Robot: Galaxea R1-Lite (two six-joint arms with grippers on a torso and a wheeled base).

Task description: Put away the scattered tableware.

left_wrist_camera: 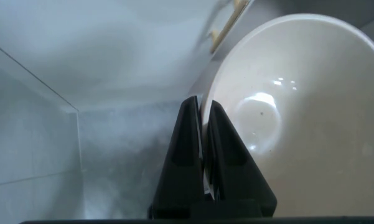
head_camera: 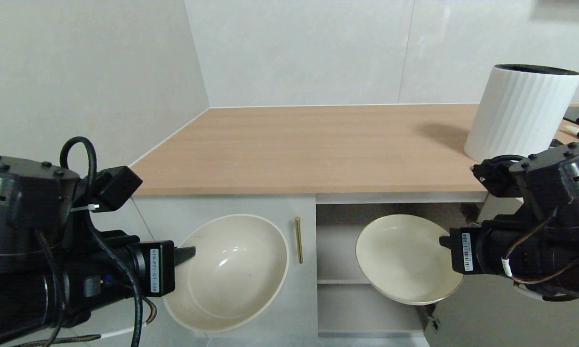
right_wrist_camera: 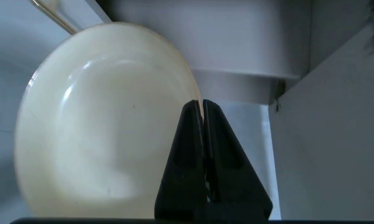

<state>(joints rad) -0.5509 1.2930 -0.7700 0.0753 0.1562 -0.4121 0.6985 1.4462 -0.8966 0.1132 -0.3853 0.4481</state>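
Left gripper: fingers pressed onto the rim of the bowl, pinching it at the edge nearest the arm. The bowl hangs tilted in the air, hollow facing up and outward, in front of the closed cabinet door.

Right gripper: fingers clamped on the rim of the plate, also an edge pinch. The plate is held tilted before the open compartment, its far edge overlapping the opening.

Step in hand, as judged: stow the plate first, since it already faces the opening. Level it before entry, slide it in low over the shelf, and let go only once it rests flat. Rim pinches are weak against twisting, so slow wrist moves are advised.

Clearances: the underside of the counter caps the opening from above, and the door's brass handle stands just beside its left edge, between bowl and plate. The two dishes are apart, though not widely; move one arm at a time.

Far right on the counter stands a white ribbed container, out of the path.
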